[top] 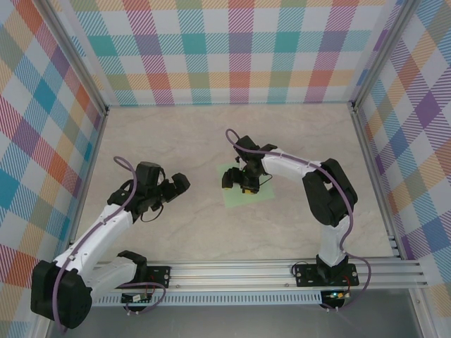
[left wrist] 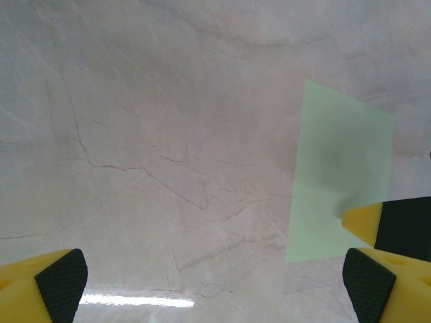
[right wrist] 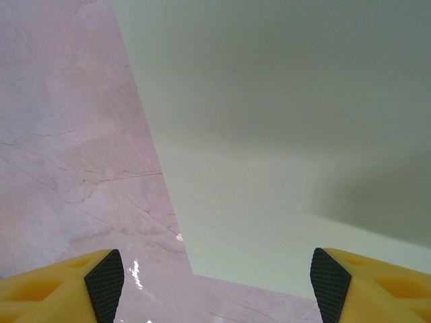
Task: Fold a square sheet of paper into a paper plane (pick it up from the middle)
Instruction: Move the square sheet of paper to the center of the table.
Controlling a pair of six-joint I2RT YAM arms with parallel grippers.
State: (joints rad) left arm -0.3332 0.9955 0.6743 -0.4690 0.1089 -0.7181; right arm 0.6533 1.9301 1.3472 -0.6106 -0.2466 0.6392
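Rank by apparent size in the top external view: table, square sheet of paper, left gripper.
Largest: table.
Then left gripper and square sheet of paper, too alike to rank: the right gripper hides part of the sheet.

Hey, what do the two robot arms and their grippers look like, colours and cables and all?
Both the left arm and right arm have white links with black joints and bases. A purple cable loops along each. The left gripper and right gripper have yellow fingers with black textured pads.
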